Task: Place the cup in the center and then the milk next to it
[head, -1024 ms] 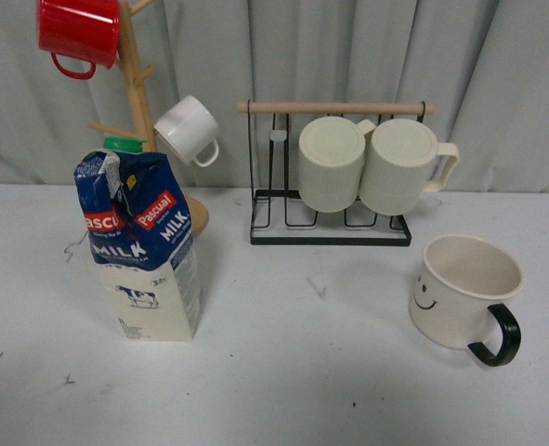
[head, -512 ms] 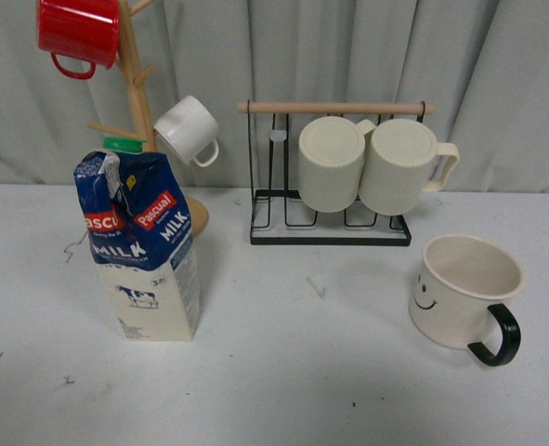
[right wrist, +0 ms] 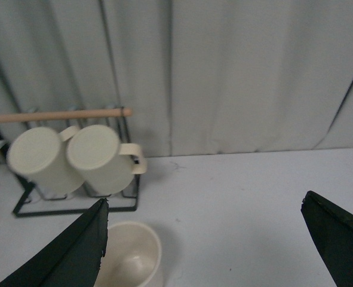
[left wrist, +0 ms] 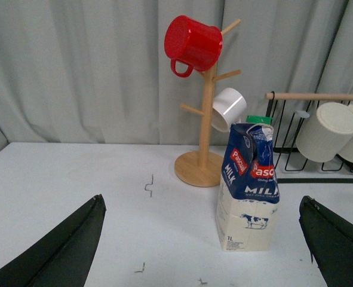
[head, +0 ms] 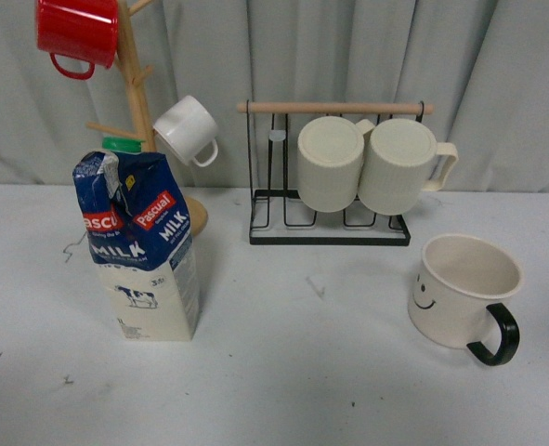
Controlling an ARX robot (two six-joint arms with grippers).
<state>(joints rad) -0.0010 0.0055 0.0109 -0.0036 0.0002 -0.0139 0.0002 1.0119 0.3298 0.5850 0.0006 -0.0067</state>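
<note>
The cup (head: pixel 458 290), cream-white with a black smiley face and a black loop handle, stands upright on the table at the right; its rim also shows in the right wrist view (right wrist: pixel 131 257). The milk (head: pixel 146 251), a blue and cream carton with a green cap, stands upright at the left, and is seen again in the left wrist view (left wrist: pixel 248 188). My left gripper (left wrist: pixel 203 206) is open, with the milk ahead of it between the fingers and apart from them. My right gripper (right wrist: pixel 205 206) is open, the cup beside one finger (right wrist: pixel 74 254). Neither arm shows in the front view.
A wooden mug tree (head: pixel 139 102) behind the milk holds a red mug (head: pixel 77 32) and a small white mug (head: pixel 187 130). A black wire rack (head: pixel 330 223) at the back holds two ribbed cream mugs (head: pixel 367 165). A grey curtain hangs behind the table.
</note>
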